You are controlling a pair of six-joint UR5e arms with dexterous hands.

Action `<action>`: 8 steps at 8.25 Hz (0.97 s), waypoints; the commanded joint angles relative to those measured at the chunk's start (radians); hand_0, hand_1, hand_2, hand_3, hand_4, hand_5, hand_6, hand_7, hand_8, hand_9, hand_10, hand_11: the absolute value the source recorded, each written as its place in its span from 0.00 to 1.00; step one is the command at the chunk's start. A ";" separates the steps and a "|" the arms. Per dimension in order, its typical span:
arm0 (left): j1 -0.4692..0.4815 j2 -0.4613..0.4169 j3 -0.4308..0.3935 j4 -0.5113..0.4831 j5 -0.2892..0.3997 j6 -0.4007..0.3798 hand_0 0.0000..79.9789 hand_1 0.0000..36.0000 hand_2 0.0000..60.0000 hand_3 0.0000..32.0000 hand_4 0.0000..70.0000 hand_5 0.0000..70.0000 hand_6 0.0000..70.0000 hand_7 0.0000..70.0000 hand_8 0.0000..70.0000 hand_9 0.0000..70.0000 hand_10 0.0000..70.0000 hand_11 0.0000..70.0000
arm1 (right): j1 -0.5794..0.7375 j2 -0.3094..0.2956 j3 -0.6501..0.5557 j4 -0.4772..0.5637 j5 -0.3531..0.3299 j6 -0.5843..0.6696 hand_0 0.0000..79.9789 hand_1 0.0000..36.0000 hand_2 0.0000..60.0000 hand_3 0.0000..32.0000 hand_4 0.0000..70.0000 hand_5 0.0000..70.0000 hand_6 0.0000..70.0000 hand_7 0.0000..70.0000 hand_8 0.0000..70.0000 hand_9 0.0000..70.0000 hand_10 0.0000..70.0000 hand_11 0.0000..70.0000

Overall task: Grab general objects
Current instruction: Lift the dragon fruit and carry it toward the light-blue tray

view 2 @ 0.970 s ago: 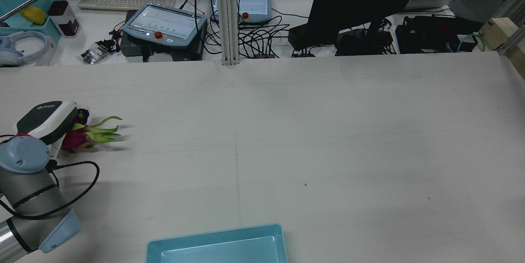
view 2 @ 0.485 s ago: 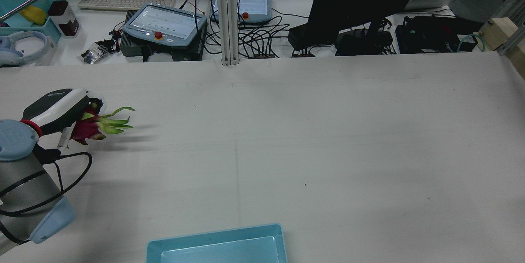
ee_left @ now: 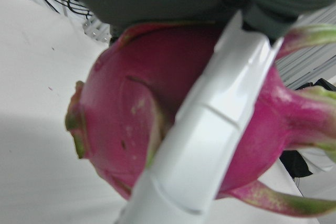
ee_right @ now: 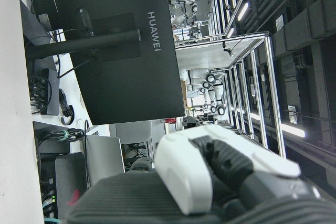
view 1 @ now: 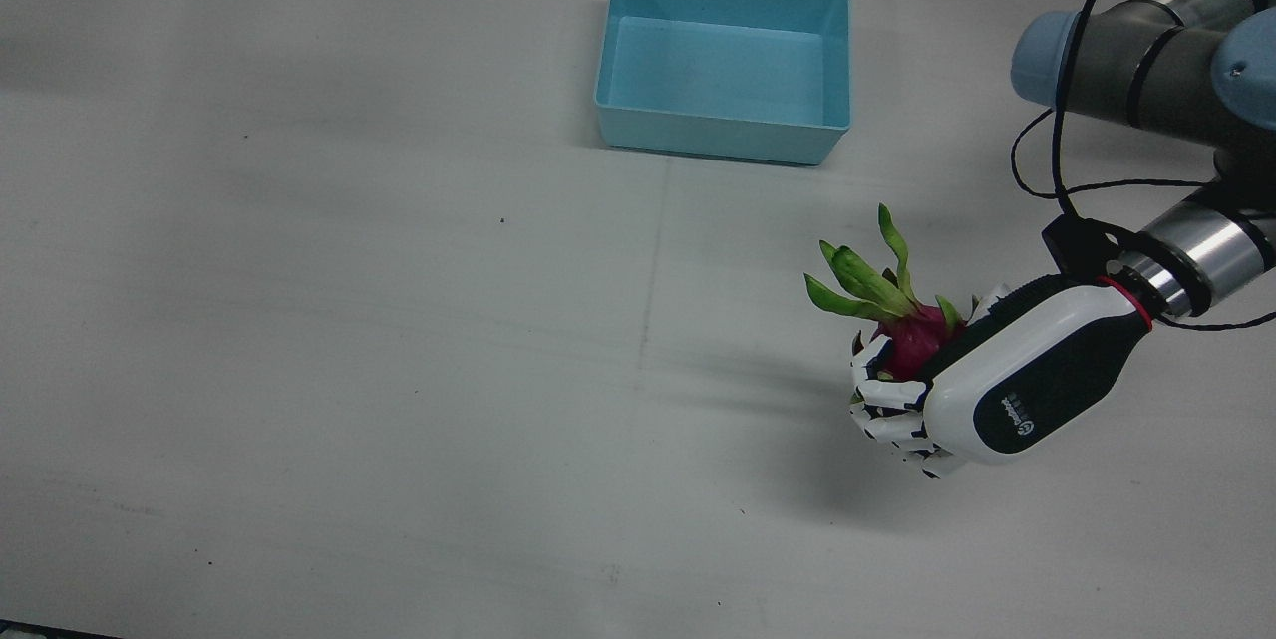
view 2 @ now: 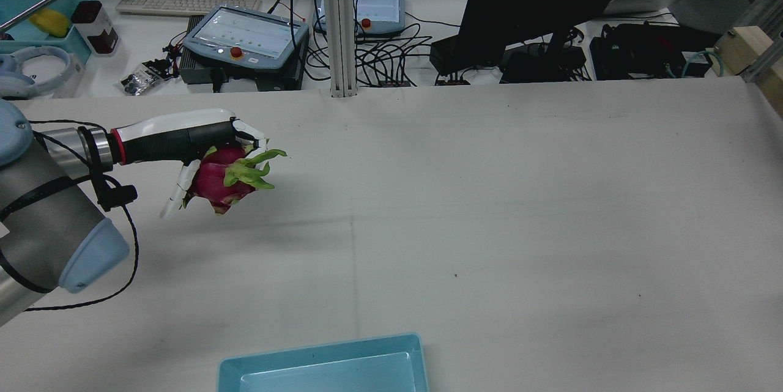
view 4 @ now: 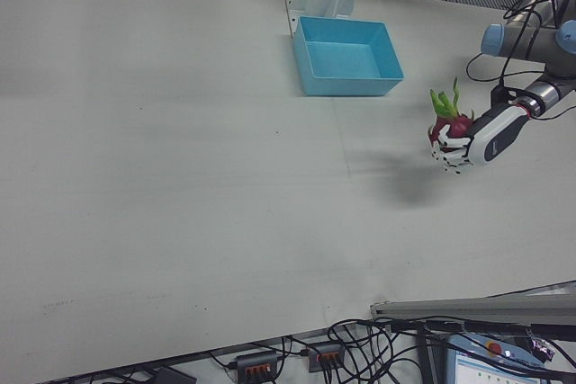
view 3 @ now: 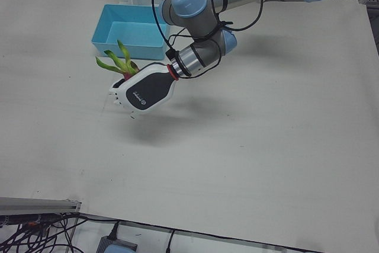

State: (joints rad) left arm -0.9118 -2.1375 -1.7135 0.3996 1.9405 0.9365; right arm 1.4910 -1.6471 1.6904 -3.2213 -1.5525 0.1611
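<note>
My left hand [view 2: 183,142] fingers [view 1: 882,395] grip the fruit [view 2: 215,186] round its firm, probably heavy body, never by the floppy leaves [view 1: 862,275].

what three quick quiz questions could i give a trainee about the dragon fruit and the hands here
1. True or false: the dragon fruit is resting on the table.
2. Which hand holds the fruit, and how do its fingers sit?
3. Multiple choice: the blue bin is (a) holding the fruit, (b) empty, (c) tipped over.

Key
1. False. The fruit is held above the table, with its shadow cast apart from it in the front view.
2. The left hand; its fingers wrap around the pink body, with the green leaf tips sticking out beyond them.
3. b. The bin stands upright, apart from the hand, with nothing inside.
</note>
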 commanded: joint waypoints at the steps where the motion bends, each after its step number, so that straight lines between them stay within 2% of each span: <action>1: 0.219 -0.013 -0.156 0.074 0.037 -0.024 1.00 1.00 1.00 0.00 1.00 1.00 1.00 1.00 1.00 1.00 1.00 1.00 | -0.002 0.000 0.000 0.000 0.000 0.000 0.00 0.00 0.00 0.00 0.00 0.00 0.00 0.00 0.00 0.00 0.00 0.00; 4: 0.368 -0.135 -0.264 0.243 0.034 -0.024 1.00 1.00 1.00 0.00 1.00 1.00 1.00 1.00 1.00 1.00 1.00 1.00 | 0.000 0.000 0.000 0.000 0.000 0.000 0.00 0.00 0.00 0.00 0.00 0.00 0.00 0.00 0.00 0.00 0.00 0.00; 6: 0.468 -0.151 -0.270 0.262 0.003 -0.022 1.00 1.00 1.00 0.00 1.00 1.00 1.00 1.00 1.00 1.00 1.00 1.00 | -0.002 0.000 0.000 0.000 0.000 0.000 0.00 0.00 0.00 0.00 0.00 0.00 0.00 0.00 0.00 0.00 0.00 0.00; 8: 0.467 -0.142 -0.279 0.269 0.003 -0.009 1.00 1.00 1.00 0.00 1.00 1.00 1.00 1.00 1.00 1.00 1.00 1.00 | 0.000 0.000 0.000 0.000 0.000 0.000 0.00 0.00 0.00 0.00 0.00 0.00 0.00 0.00 0.00 0.00 0.00 0.00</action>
State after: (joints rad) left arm -0.4655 -2.2818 -1.9819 0.6546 1.9484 0.9157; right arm 1.4906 -1.6470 1.6904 -3.2214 -1.5527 0.1611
